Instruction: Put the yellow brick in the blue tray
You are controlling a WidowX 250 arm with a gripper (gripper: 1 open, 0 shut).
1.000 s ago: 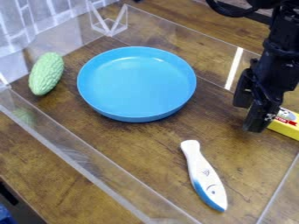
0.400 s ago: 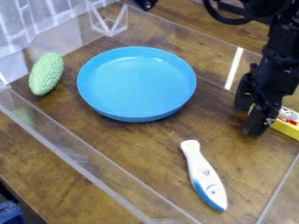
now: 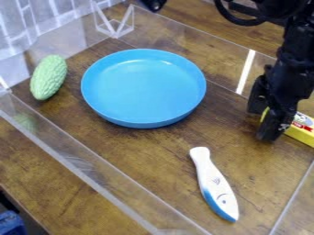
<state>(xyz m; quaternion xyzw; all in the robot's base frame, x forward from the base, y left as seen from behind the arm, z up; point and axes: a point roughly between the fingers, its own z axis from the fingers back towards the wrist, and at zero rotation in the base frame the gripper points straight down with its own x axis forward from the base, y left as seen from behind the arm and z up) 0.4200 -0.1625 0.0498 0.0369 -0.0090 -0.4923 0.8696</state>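
Yellow brick (image 3: 297,135) partly behind open black tool (image 3: 269,120), near table's right edge

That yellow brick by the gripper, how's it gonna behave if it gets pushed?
The yellow brick would probably slide rather than roll, given its flat, straight-edged block shape. It looks stiff, so it likely wouldn't bend. Tipping seems unlikely, since it lies low on the wooden table.
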